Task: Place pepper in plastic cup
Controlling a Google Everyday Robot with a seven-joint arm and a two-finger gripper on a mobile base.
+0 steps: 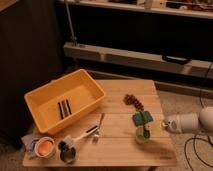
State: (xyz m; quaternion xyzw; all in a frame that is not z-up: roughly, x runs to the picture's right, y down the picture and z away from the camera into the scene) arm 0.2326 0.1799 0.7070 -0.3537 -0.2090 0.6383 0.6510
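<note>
The plastic cup (143, 135), translucent yellow-green, stands upright near the table's right front. The pepper (146, 129), a slender dark green pod, sits inside it with its top poking above the rim. My gripper (163, 124) reaches in from the right on a white arm and ends just right of the cup at about rim height. It is shut and holding the pepper between its fingertips.
A green sponge (142, 118) lies right behind the cup, with a brownish cluster (134, 101) further back. A yellow bin (45, 95) holding dark sticks fills the left. A white cup with orange inside (44, 147), a dark metal cup (67, 152) and a utensil (95, 131) lie front left.
</note>
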